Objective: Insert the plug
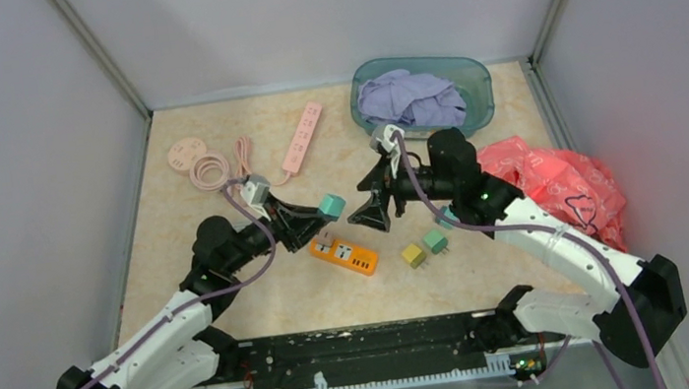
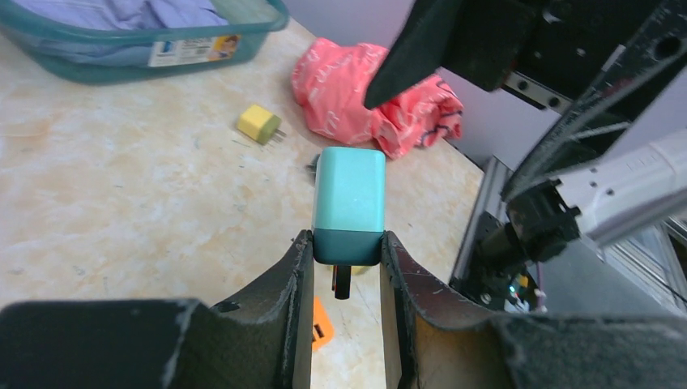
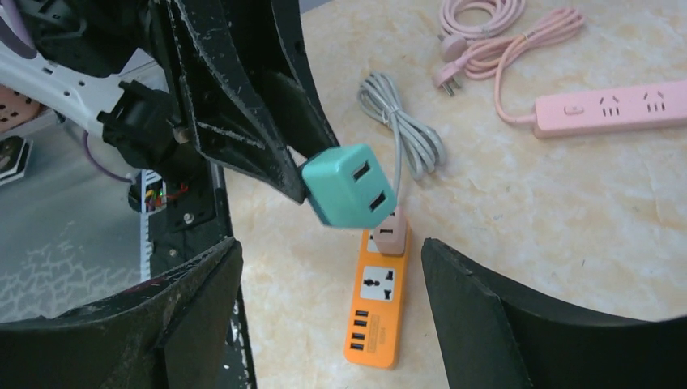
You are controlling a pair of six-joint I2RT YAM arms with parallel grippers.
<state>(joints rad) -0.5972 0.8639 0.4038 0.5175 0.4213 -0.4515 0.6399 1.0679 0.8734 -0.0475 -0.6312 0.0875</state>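
Teal plug (image 2: pixel 348 198) between left jaws above orange strip (image 3: pixel 379 304) (right jaws apart)

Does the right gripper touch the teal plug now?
Apart. In the right wrist view the right gripper has its jaws open, and the table shows between each of them and the teal plug.
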